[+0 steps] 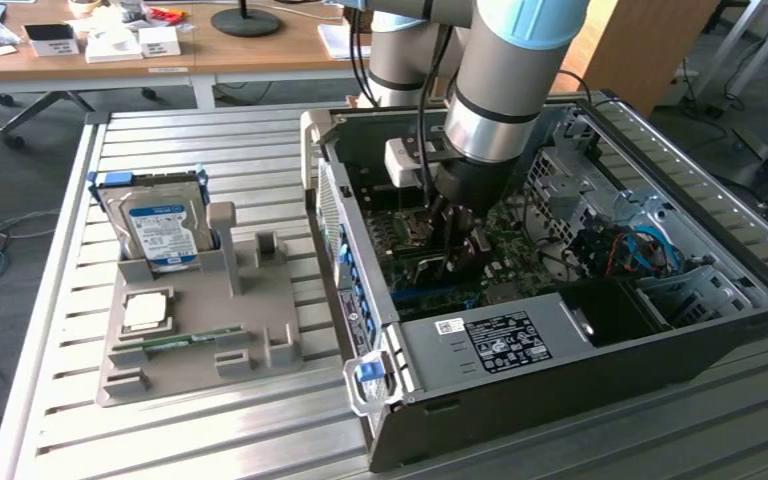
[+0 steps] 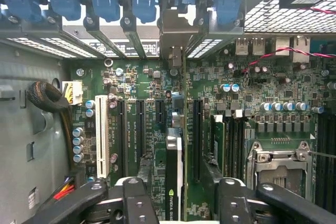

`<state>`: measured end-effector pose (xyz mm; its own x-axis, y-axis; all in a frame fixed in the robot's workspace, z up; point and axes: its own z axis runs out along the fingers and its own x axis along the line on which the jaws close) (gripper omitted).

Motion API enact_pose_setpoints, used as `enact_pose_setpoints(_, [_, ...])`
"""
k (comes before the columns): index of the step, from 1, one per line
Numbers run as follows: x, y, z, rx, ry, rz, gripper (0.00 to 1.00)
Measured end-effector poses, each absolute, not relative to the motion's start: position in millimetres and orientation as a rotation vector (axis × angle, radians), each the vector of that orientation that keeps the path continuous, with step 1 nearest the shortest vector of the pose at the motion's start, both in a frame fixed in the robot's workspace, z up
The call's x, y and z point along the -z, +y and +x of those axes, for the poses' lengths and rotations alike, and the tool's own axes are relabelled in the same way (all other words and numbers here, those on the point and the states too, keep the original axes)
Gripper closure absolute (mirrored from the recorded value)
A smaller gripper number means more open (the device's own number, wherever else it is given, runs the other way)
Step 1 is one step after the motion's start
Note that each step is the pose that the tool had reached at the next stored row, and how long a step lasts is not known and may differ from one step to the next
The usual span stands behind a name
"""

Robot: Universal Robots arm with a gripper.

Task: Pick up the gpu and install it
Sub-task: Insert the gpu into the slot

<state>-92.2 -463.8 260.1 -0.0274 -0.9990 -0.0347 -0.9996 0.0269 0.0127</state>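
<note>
- Gripper (image 2: 176, 195) part open around the gpu (image 2: 174, 174), card edge-on between the fingers (image 2: 139, 203), over the motherboard (image 2: 252, 85) inside the computer case (image 1: 704, 330).
- Slight tilt risks missing the slot (image 2: 197, 132) just beside.
- Bracket (image 2: 176, 30) ahead may snag rear frame.

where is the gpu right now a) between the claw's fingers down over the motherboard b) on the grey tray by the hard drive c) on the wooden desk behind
a: in the wrist view the gpu stands on edge between the claw fingers, over the motherboard slots.
</note>
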Motion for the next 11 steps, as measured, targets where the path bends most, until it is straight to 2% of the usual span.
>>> enact_pose_setpoints(1, [-260.1, -463.8, -92.2, -0.052, 2.24, -2.18, 0.5])
enact_pose_setpoints(2, [-260.0, -463.8, -92.2, -0.052, 2.24, -2.18, 0.56])
enact_pose_setpoints(3, [-260.1, -463.8, -92.1, -0.052, 2.24, -2.18, 0.56])
enact_pose_setpoints(4, [-260.0, -463.8, -92.2, -0.052, 2.24, -2.18, 0.62])
enact_pose_setpoints(11, [-260.1, -463.8, -92.2, -0.052, 2.24, -2.18, 0.62])
